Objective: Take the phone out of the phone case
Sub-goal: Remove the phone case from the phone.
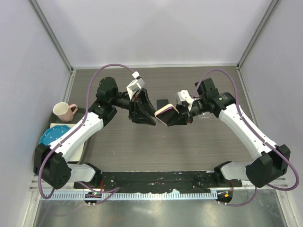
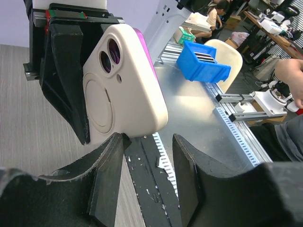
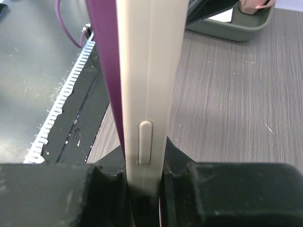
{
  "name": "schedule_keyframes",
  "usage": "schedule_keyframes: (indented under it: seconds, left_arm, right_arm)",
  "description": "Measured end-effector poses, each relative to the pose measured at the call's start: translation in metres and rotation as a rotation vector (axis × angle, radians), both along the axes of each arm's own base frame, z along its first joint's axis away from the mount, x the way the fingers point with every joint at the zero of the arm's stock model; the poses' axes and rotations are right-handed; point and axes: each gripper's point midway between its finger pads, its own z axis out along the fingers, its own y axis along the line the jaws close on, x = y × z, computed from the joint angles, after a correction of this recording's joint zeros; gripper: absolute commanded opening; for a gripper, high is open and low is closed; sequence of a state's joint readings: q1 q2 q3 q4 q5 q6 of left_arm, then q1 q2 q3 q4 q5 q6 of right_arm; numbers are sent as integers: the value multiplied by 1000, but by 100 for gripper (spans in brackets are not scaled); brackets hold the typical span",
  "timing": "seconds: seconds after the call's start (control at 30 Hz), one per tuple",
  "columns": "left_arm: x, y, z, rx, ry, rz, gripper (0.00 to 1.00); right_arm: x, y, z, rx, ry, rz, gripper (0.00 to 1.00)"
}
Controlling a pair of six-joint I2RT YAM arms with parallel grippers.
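At the centre of the top view, the two arms are meeting above the table [image 1: 189, 151]. The right gripper [image 1: 177, 116] is clamping the phone case [image 1: 166, 112] in the air, and the left gripper [image 1: 146, 118] is facing it from the left. A mug [image 1: 63, 111] and a blue plate [image 1: 51, 135] are sitting far off at the left edge of the frame, out of the way.

Seen from the left wrist, the cream phone case [image 2: 123, 90] is filling the upper left of the frame, back side and camera lenses [image 2: 111, 53] toward the lens. The phone [image 2: 143, 42] is showing as a purple rim behind the case's upper right edge. The left gripper [image 2: 150, 142] is standing with its jaws apart at the bottom of the frame, holding nothing; its left fingertip [image 2: 116, 142] is sitting just beside the case's lower corner.

From the right wrist, the case [image 3: 149, 71] is running edge-on up the middle of the frame, side button [image 3: 145, 142] visible, with the purple phone [image 3: 106, 61] lying along its left side. The right gripper [image 3: 142, 177] is pinching the bottom end tight.

The step in hand looks like taking a fresh hold. To do it well, the left jaws should be catching only the case lip at a free corner and peeling it away from the purple rim, while the right is holding steady. Whether the right fingers are pressing on the phone as well as the case, I cannot tell.
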State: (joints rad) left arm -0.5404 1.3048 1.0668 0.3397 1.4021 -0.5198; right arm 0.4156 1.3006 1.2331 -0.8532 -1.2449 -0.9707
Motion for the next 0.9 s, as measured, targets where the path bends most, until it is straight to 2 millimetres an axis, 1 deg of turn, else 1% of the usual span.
schedule_keyframes:
  seconds: [0.1, 0.2, 0.33, 0.57, 0.67, 0.8, 0.83, 0.87, 0.9]
  left_arm:
    - [0, 0, 0, 1, -1, -1, 50]
    - [0, 0, 1, 4, 5, -1, 53]
    - [1, 0, 3, 10, 14, 0, 53]
    - [12, -5, 1, 21, -4, 51, 54]
    - [21, -8, 0, 39, -58, 104, 50]
    - [24, -6, -8, 66, -92, 125, 46]
    - [24, -6, -11, 75, -91, 126, 44]
    - [24, -5, -14, 84, -87, 127, 39]
    - [23, -4, -16, 89, -87, 127, 36]
  right_arm:
    - [-2, 1, 1, 13, 15, 7, 1]
    - [-3, 1, -3, 14, 31, 8, 1]
    - [-2, 1, -7, 19, 36, 8, 1]
    - [0, -2, -18, -7, 41, -13, 1]
    - [0, -2, -19, -11, 42, -17, 1]
    - [-2, -3, -19, -10, 40, -20, 1]
    - [-1, -3, -19, -9, 39, -21, 1]
    - [-1, -3, -19, -8, 39, -21, 1]
    - [-1, -3, -18, -8, 39, -22, 1]
